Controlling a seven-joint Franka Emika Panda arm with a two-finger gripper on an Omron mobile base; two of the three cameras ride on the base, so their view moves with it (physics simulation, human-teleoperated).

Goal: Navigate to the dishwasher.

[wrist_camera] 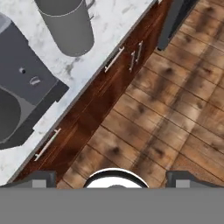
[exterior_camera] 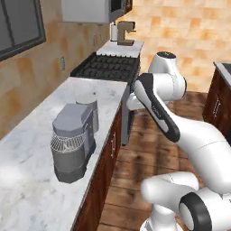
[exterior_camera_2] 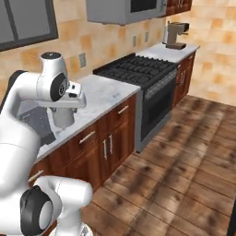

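Observation:
The dishwasher is out of view. My gripper [wrist_camera: 111,179] hangs over the front edge of the marble counter [wrist_camera: 113,26] and looks down on brown cabinet doors [wrist_camera: 100,94] and the wooden floor [wrist_camera: 175,113]. Its two dark fingertips [wrist_camera: 39,178] stand far apart with nothing between them, so it is open. In the base views my white hand [exterior_camera_2: 74,97] sits folded close to the arm, beside the counter [exterior_camera: 36,180].
A grey stand mixer [exterior_camera: 74,140] and a grey canister [exterior_camera: 88,101] stand on the counter. Further on come the black stove [exterior_camera: 108,67], its oven front [exterior_camera_2: 156,106] and a coffee machine [exterior_camera_2: 175,34]. A dark cabinet [exterior_camera: 221,94] flanks the wooden floor [exterior_camera_2: 184,161] on the right.

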